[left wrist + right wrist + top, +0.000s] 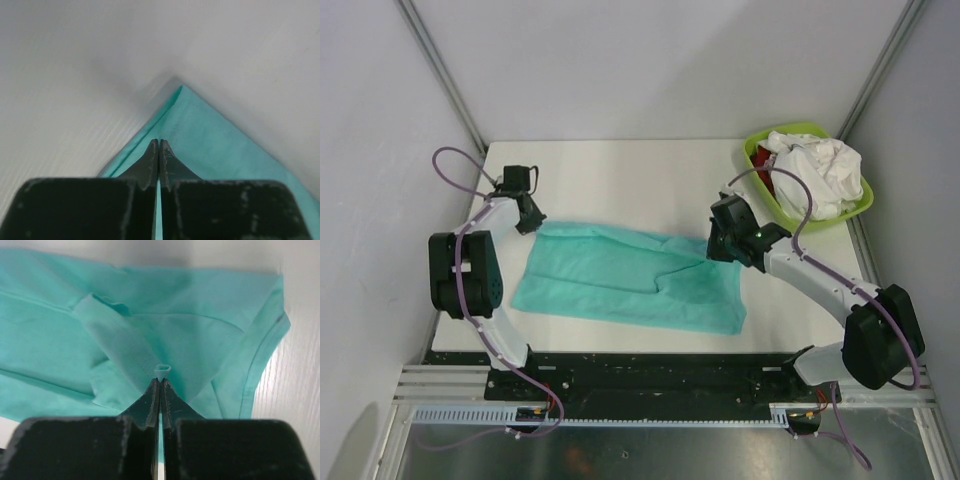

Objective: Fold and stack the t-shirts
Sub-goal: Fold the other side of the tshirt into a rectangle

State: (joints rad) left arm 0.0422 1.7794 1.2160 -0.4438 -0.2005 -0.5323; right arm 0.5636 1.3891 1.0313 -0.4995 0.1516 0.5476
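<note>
A teal t-shirt (pixel 620 280) lies spread across the middle of the table, with a fold ridge near its right half. My left gripper (pixel 531 222) is shut at the shirt's far-left corner. In the left wrist view that corner of the teal t-shirt (pixel 200 130) pokes out past the closed tips of the left gripper (pixel 159 142). My right gripper (pixel 716 249) is shut on the far-right edge, and a small loop of the teal t-shirt (pixel 162 371) is pinched at the tips of the right gripper (pixel 160 380). A white t-shirt (pixel 820 170) and a bit of a red one (pixel 764 172) lie bunched in the basin.
A lime-green basin (pixel 760 146) stands at the table's back right corner, close behind the right arm. White walls and metal frame posts close in the table on three sides. A black rail runs along the near edge by the arm bases.
</note>
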